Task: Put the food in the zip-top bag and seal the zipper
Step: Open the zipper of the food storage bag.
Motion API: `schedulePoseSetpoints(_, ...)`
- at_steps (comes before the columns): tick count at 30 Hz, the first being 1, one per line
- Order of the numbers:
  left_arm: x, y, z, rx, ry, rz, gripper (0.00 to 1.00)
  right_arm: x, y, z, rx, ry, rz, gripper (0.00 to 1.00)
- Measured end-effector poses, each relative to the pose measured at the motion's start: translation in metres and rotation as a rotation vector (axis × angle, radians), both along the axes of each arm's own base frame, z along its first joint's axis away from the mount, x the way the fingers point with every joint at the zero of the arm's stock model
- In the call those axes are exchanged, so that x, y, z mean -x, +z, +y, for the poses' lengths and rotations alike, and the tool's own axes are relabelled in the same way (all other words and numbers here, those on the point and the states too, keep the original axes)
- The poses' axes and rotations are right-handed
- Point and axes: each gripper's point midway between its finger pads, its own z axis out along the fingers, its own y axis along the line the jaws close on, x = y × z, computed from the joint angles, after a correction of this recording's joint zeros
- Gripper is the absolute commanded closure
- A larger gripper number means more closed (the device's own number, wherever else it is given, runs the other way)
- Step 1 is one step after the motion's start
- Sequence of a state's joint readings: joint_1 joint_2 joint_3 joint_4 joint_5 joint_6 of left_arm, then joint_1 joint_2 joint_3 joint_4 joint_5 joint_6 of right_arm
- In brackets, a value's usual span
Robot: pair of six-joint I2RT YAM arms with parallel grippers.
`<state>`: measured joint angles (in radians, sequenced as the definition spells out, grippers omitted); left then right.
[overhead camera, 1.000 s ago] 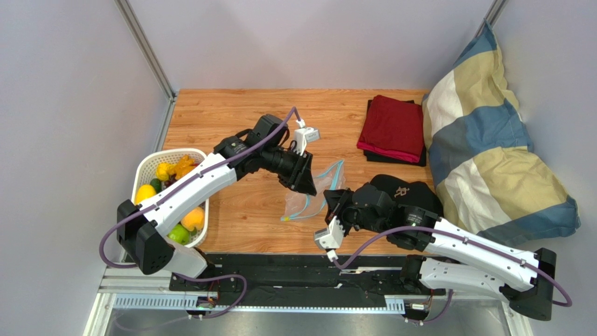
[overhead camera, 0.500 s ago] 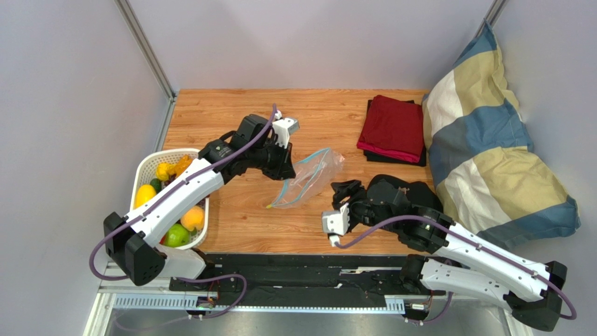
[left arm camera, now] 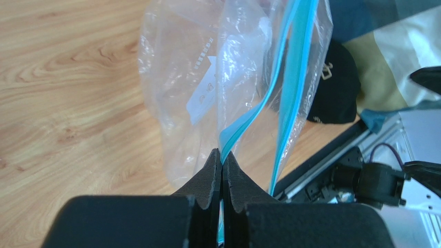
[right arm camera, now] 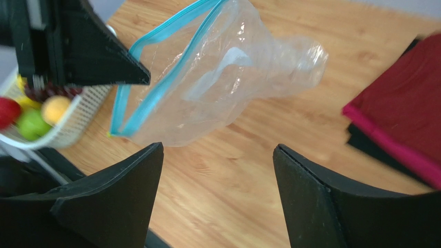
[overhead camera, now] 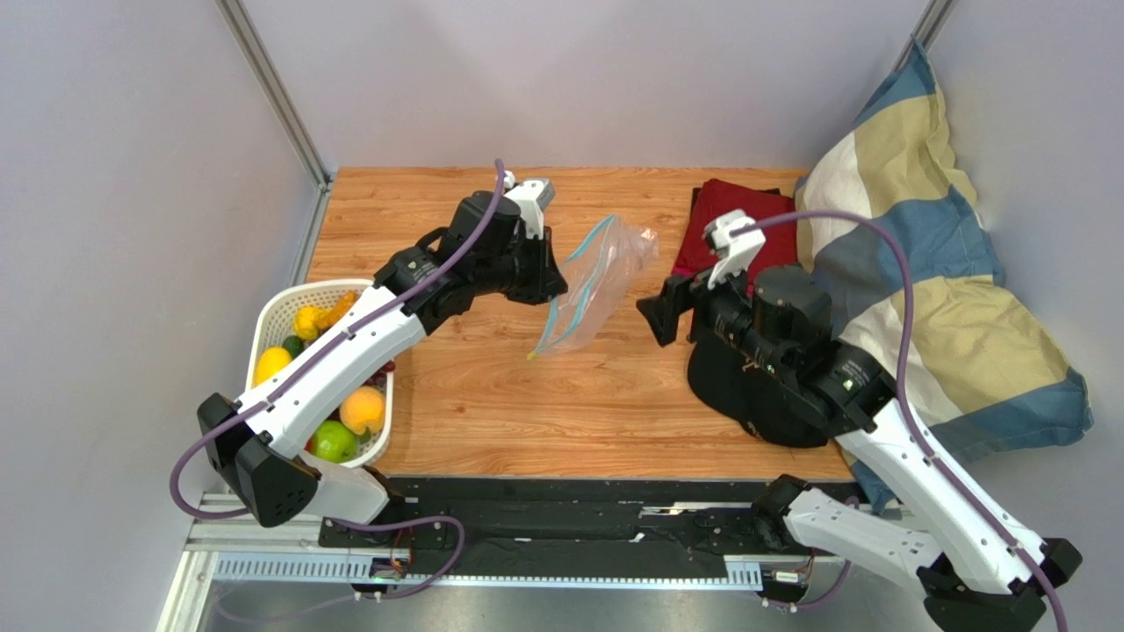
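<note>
Top view, 12 o'clock = far edge of the worktop (overhead camera: 449, 395).

Left fingers (left arm camera: 222, 164): pressed together, clamped on one lip of the zipper (left arm camera: 296, 77), the light blue strip. The zip-top bag (overhead camera: 596, 279) hangs near mid-worktop, slightly toward 12 o'clock. Its mouth gapes and the second blue lip stands apart from the pinched one. Bag is clear and crinkled, with a white label patch on one wall. I cannot tell whether its closed end touches the wood.

Right fingers (overhead camera: 656, 314): spread wide, nothing between them, just beside the bag at its 3 o'clock and not touching it.

The food (overhead camera: 346, 402) lies in the white basket (overhead camera: 284, 306) at the 9 o'clock edge, well apart from the bag.

Black cap (overhead camera: 759, 402) at 4 o'clock, under my right arm. Folded red cloth (overhead camera: 746, 244) at 1 o'clock. Striped pillow (overhead camera: 924, 290) at 3 o'clock.
</note>
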<state>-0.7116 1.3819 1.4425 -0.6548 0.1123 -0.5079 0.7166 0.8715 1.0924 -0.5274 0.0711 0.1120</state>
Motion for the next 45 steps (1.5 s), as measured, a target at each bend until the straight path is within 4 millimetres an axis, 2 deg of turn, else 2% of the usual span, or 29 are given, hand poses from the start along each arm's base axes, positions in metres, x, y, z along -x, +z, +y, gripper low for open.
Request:
schedulePoseSetpoints(3, -0.006, 0.008, -0.005, -0.009, 0.042, -0.031, 1.00, -0.011, 0.000, 0.009, -0.153, -0.073, 0.152, 0.25)
schedulePoseSetpoints(5, -0.010, 0.008, -0.007, -0.023, 0.068, -0.038, 1.00, -0.015, -0.008, 0.022, -0.214, -0.080, 0.240, 0.35)
schedulePoseSetpoints(7, -0.013, 0.004, -0.008, -0.037, 0.091, -0.034, 1.00, -0.018, -0.017, 0.035, -0.262, -0.082, 0.325, 0.41)
schedulePoseSetpoints(16, -0.022, -0.010, -0.016, -0.054, 0.120, 0.005, 1.00, -0.031, -0.034, 0.073, -0.415, -0.102, 0.539, 0.50)
schedulePoseSetpoints(19, -0.022, -0.009, -0.018, -0.044, 0.120, 0.007, 1.00, -0.042, -0.050, 0.078, -0.402, -0.142, 0.582, 0.51)
schedulePoseSetpoints(24, -0.022, -0.008, -0.020, -0.033, 0.120, 0.009, 1.00, -0.062, -0.078, 0.076, -0.341, -0.259, 0.618, 0.59)
schedulePoseSetpoints(29, -0.023, -0.008, -0.017, -0.036, 0.131, 0.005, 1.00, -0.065, -0.096, 0.061, -0.281, -0.339, 0.636, 0.74)
schedulePoseSetpoints(30, -0.025, -0.009, -0.013, -0.037, 0.139, 0.006, 1.00, -0.065, -0.098, 0.058, -0.268, -0.347, 0.634, 0.77)
schedulePoseSetpoints(31, -0.025, -0.010, -0.009, -0.039, 0.146, 0.008, 1.00, -0.065, -0.101, 0.052, -0.249, -0.357, 0.634, 0.88)
schedulePoseSetpoints(33, -0.026, -0.015, 0.005, -0.045, 0.167, 0.021, 1.00, -0.066, -0.106, 0.038, -0.209, -0.370, 0.639, 0.99)
schedulePoseSetpoints(36, -0.038, -0.022, 0.040, -0.063, 0.235, 0.035, 1.00, -0.069, -0.113, 0.008, -0.147, -0.390, 0.653, 1.00)
schedulePoseSetpoints(37, -0.041, -0.025, 0.050, -0.067, 0.253, 0.043, 1.00, -0.069, -0.113, 0.000, -0.137, -0.383, 0.659, 1.00)
schedulePoseSetpoints(39, -0.041, -0.032, 0.060, -0.072, 0.247, 0.063, 1.00, -0.064, -0.105, 0.001, -0.135, -0.300, 0.660, 1.00)
schedulePoseSetpoints(45, -0.020, -0.068, 0.065, -0.199, 0.072, 0.085, 1.00, -0.026, -0.072, 0.019, -0.103, 0.012, 0.613, 1.00)
